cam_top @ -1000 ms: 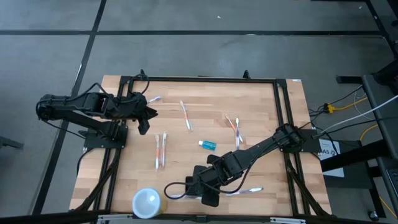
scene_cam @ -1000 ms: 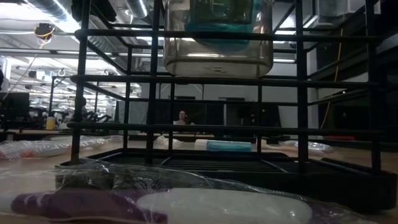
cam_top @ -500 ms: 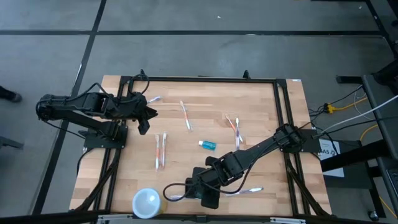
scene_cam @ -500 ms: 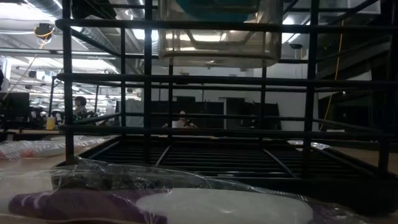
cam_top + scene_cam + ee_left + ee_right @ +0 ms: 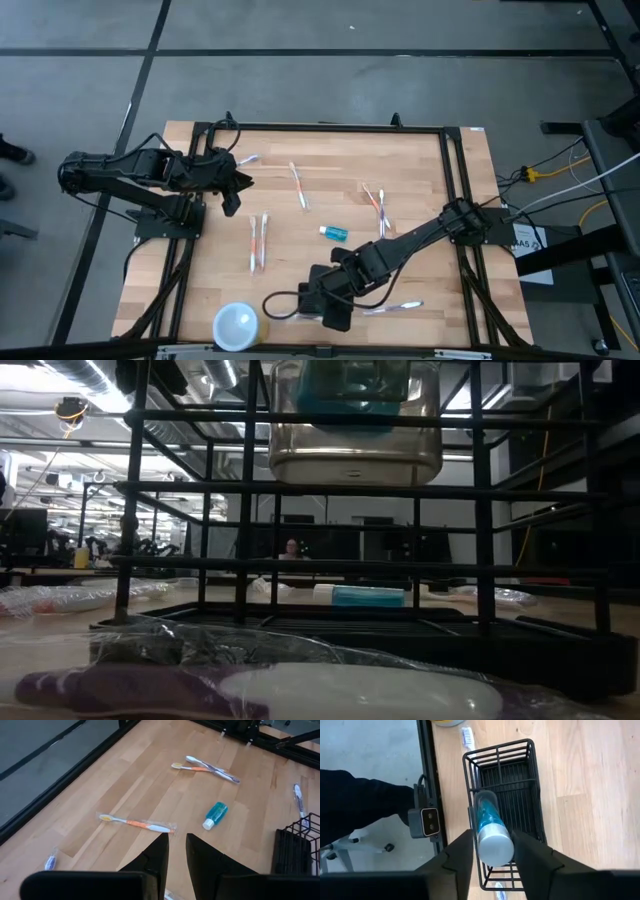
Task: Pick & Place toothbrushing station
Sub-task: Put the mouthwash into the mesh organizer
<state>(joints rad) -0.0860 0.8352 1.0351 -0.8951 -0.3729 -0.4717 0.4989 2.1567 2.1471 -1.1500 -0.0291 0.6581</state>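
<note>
Station (image 5: 522, 805) = black wire basket, at the front edge of the counter (image 5: 420, 160) near the middle, just beside the white-topped cup (image 5: 238, 325). The right pincer (image 5: 492, 845) sits directly over it with its fingers opening on either side of a clear bottle (image 5: 492, 832) with teal contents. In the low view that bottle hangs clear of the basket floor, so I read it as still between the fingers, not dropped. The left pincer (image 5: 177, 850) is parked over the counter's left side, well away, fingers a narrow slit apart and empty. Handling guess: the basket should be light and rigid and won't crush, but thin bare wire gives little pad contact and it will likely skate on the wood if nudged. Best hold is pinching one long wall at mid-length, one finger inside and one outside, just under the rim. Keep it level, since anything loaded inside can roll or tip through the open top. A corner grab would probably let it swing. Counts: one station, one cup, two teal bottles (one between the right pincer's fingers, one lying mid-counter (image 5: 333, 233)). Toothbrushes: about eight, most of them wrapped. One is by the left pincer (image 5: 247, 160), a single sits toward the back (image 5: 298, 186), there's a pair left of centre (image 5: 258, 243) and a crossed pair right of centre (image 5: 377, 205). One more lies on each side of the basket (image 5: 405, 307). The pairs are hard to split, so treat eight as approximate.
</note>
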